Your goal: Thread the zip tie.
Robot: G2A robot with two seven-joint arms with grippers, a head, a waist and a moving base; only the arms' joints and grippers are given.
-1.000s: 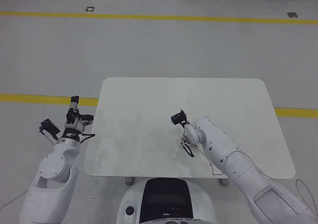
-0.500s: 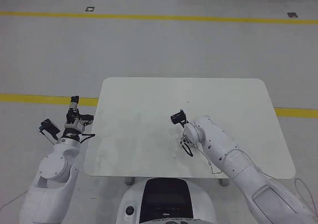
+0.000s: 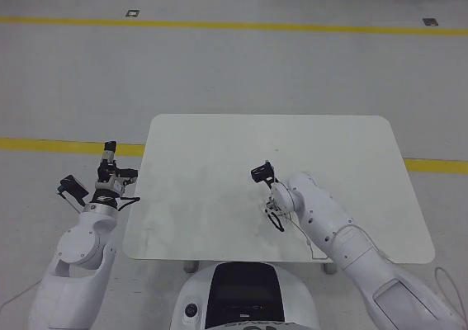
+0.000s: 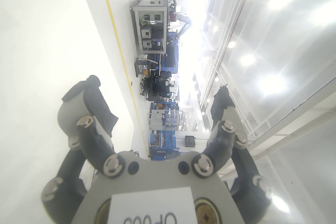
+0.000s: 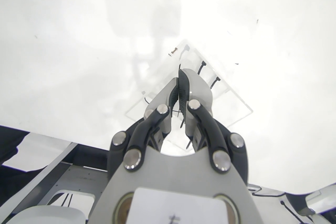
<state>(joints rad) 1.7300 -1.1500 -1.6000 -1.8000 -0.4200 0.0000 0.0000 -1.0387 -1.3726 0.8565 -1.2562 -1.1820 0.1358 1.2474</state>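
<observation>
The right tool (image 5: pixel 179 75) is closed on a thin black zip tie (image 5: pixel 182 122), which runs between its pads. It stands just over a clear plate (image 5: pixel 236 107) lying on the white tabletop (image 3: pixel 333 148). Two more ties (image 5: pixel 201 67) lie on this plate. The left tool (image 4: pixel 157 84) is open and holds nothing, beside the left edge of the tabletop.

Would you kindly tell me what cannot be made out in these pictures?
Right wrist view: the bit of zip tie that the shut right gripper pinches; its fingers cover it.
Same view: clear plate's near corner, behind that gripper.
Top view: any zip tie, too small.
</observation>
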